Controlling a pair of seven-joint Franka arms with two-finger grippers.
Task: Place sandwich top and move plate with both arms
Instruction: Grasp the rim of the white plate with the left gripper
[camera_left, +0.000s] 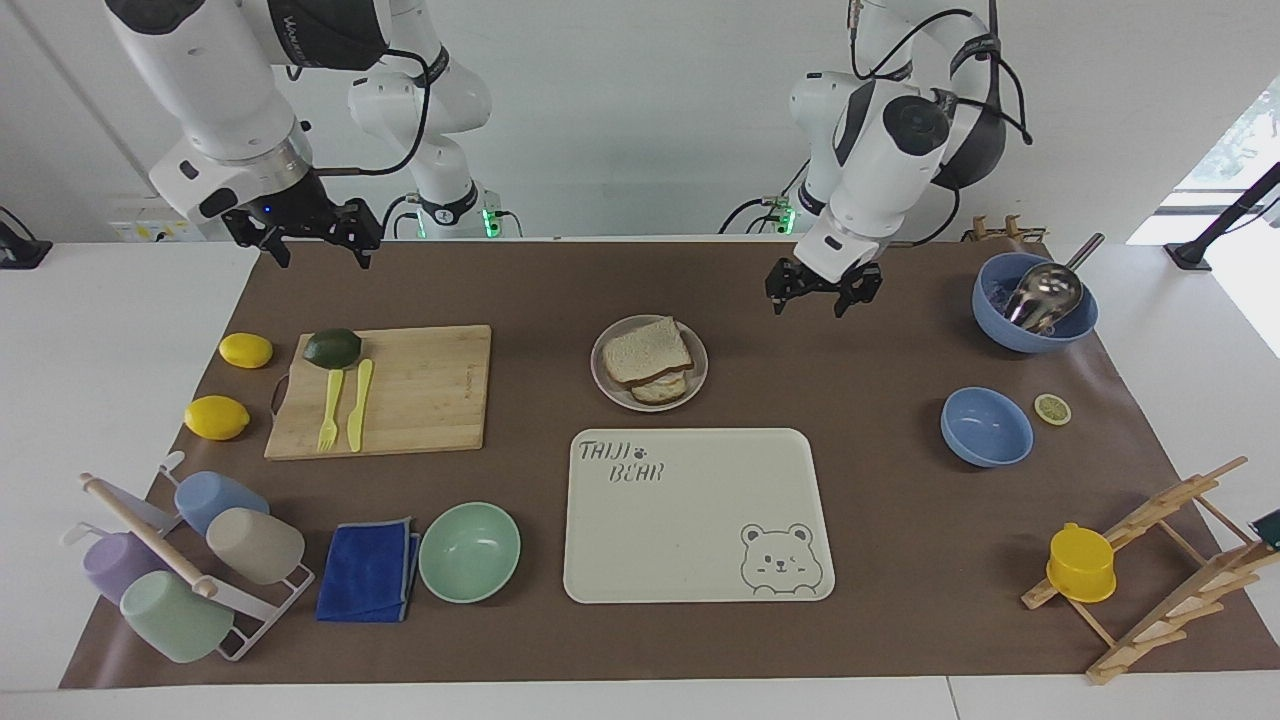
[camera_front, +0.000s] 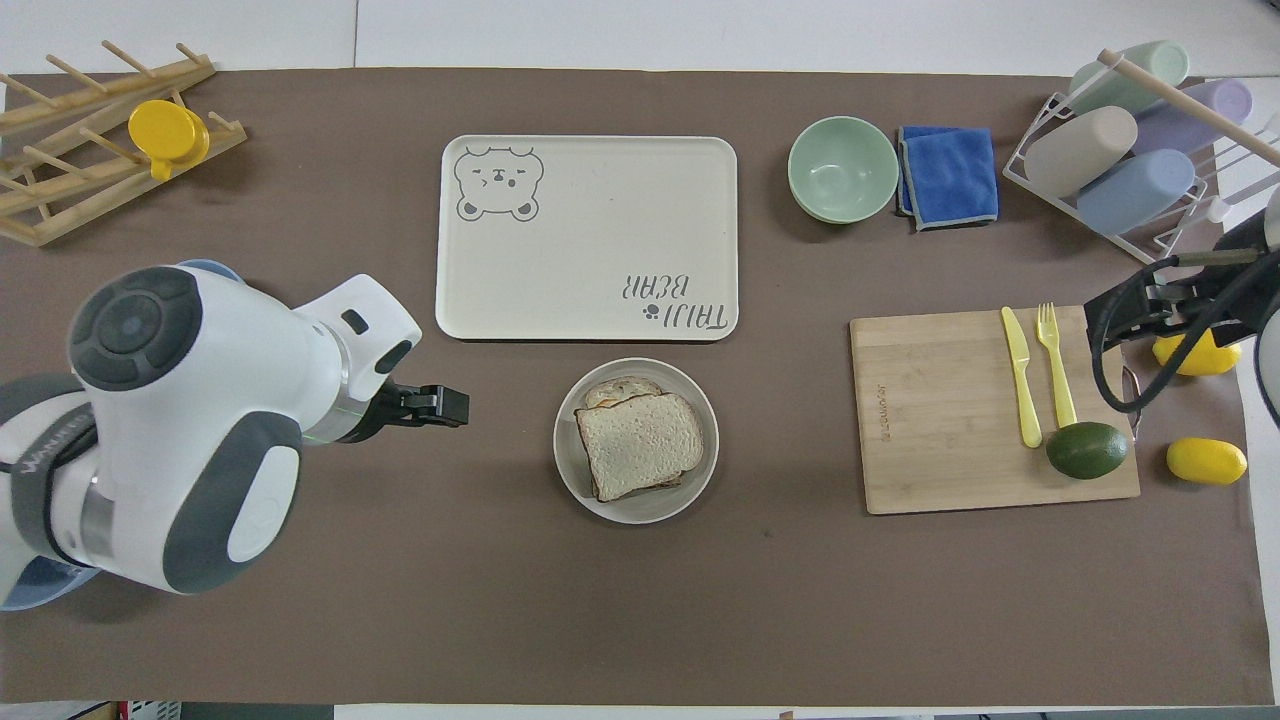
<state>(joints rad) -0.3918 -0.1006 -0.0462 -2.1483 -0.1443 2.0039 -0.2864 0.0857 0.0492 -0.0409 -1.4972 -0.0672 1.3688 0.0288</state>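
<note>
Facing view: sandwich top (camera_left: 646, 351) sits on the egg toast in the plate (camera_left: 697, 381), mid-table on the brown mat (camera_left: 860, 540); left gripper (camera_left: 821, 287) over the mat, fingers spread, empty. Overhead view: right gripper (camera_front: 1125, 310) over the cutting board (camera_front: 930, 420) edge, fingers spread, empty; tray (camera_front: 590, 240) bare.

The facing view looks from high up across the table toward the two white jointed robot arms, whose bases stand along the table's robot-side edge at the top. It is far enough back to take in the whole brown mat (camera_left: 900, 330), corner to corner, plus white table margins and the wall.

The overhead view sits high above the robots' end, pointing forward and steeply down, with the arms entering from the left and right edges. It frames nearly the same mat (camera_front: 400, 600).

Both share the small round beige plate (camera_left: 604, 385) (camera_front: 570, 470) and the large cream rectangular tray with a bear drawing (camera_left: 690, 540) (camera_front: 590, 230), turned half round between views.
</note>
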